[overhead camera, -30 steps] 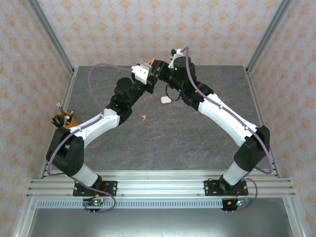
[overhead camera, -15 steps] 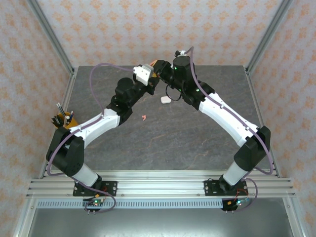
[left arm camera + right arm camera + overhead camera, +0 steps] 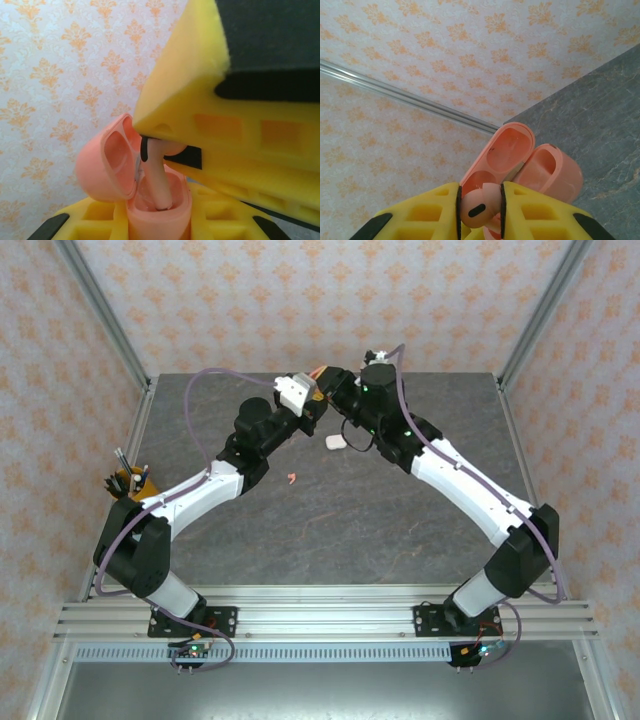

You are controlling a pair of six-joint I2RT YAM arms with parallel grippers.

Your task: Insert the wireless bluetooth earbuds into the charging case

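Open pink case (image 3: pixel 547 172) is clamped by left gripper (image 3: pixel 156 226) | pink earbud (image 3: pixel 156 182) is pinched by right gripper (image 3: pixel 480 206), stem in case.

The top external camera looks steeply down from above and behind the arm bases and takes in the whole table (image 3: pixel 330 530), its far edge at 12 o'clock. Both wrist cameras sit very close to their subject and face the wallpapered wall (image 3: pixel 60 75). They share the open pink case (image 3: pixel 102 167) (image 3: pixel 540 170) and the pink earbud (image 3: pixel 159 187) (image 3: pixel 477 206).
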